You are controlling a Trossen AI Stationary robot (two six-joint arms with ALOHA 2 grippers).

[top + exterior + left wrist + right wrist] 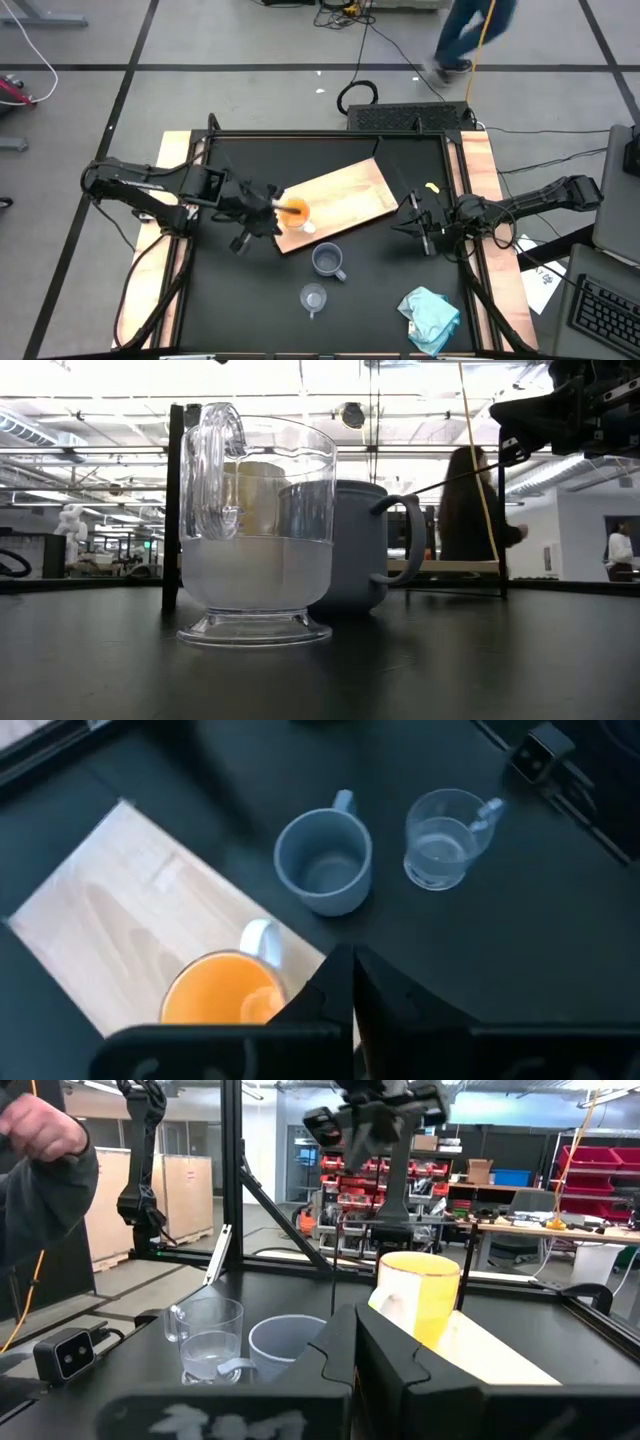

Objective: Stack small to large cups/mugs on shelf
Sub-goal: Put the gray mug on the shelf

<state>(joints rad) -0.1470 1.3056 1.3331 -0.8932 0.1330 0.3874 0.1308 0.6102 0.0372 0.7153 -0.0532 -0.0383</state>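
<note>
At nine o'clock on the black table (230, 300), viewed from overhead: left arm reaching inward, left gripper (272, 212) hovering just above the orange mug (293, 214), fingers (335, 982) pressed together, nothing pinched between them. Orange mug with white handle (258, 935) upright on the light-wood shelf (345, 196), at the board's seven o'clock corner, near its edge. Shelf lying flat and tilted across the table's centre, long axis running from eight o'clock to two o'clock. Toward six o'clock from the shelf, off the board and on the bare tabletop: blue-grey mug (328, 261), upright, empty. Farther toward six o'clock, close to the blue-grey mug but apart from it: clear glass cup (313, 298), upright. At five o'clock, near the table's corner: crumpled pale teal cloth (432, 315). At three o'clock: right gripper (421, 228) waiting beside the shelf's end, fingers pressed together, holding nothing. Beyond the table at twelve o'clock to one o'clock: a person (470, 35) on the floor.
</note>
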